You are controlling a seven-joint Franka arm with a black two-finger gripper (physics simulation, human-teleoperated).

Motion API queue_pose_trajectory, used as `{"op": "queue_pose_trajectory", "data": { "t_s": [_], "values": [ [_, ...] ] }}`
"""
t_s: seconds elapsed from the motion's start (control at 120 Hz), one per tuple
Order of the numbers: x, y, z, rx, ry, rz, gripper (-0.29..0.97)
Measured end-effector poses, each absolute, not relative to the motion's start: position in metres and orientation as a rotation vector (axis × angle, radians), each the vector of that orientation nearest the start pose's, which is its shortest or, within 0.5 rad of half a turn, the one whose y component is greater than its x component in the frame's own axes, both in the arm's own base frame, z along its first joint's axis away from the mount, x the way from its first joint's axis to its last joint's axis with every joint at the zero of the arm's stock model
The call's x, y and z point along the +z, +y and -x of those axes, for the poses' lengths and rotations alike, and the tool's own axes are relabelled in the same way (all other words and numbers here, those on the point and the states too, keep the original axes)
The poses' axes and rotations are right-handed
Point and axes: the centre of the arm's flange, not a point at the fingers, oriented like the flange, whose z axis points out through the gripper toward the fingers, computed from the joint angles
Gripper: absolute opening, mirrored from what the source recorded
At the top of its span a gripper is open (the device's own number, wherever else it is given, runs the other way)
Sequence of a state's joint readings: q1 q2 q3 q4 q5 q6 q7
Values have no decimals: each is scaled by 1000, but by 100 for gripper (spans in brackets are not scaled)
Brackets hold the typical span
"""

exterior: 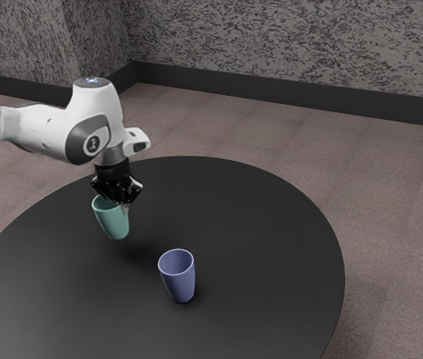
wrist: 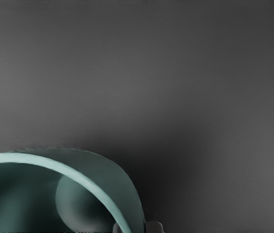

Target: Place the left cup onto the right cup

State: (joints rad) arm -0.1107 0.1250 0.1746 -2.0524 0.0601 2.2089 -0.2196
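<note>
A teal-green cup (exterior: 111, 220) hangs in the air above the round black table (exterior: 271, 224), a little tilted, with my gripper (exterior: 115, 199) shut on its rim. Its shadow falls on the tabletop just below. A blue-violet cup (exterior: 177, 274) stands upright on the table, to the exterior view's right of the held cup and nearer the front. In the wrist view the teal cup's rim and inside (wrist: 59, 189) sit right under my hand, with dark tabletop (wrist: 175, 87) behind.
The table's edge curves round at the exterior view's right and front. Brown carpet floor (exterior: 376, 172) and a speckled grey wall (exterior: 286, 37) lie beyond. Open tabletop surrounds the blue-violet cup.
</note>
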Motion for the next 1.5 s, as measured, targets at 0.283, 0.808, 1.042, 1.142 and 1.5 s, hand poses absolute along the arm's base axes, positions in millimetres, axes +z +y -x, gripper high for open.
{"op": "queue_pose_trajectory", "data": {
  "t_s": [0.283, 0.808, 1.042, 1.142, 1.5],
  "values": [
    [425, -6, -559, -62, -356, 3067, -11],
    [455, -113, -528, 20, -368, 3046, -11],
    [464, -134, -524, 19, -443, 3026, -11],
    [466, -139, -522, 31, -483, 3013, -11],
    [469, -172, -514, 34, -577, 2987, -11]
  ]
}}
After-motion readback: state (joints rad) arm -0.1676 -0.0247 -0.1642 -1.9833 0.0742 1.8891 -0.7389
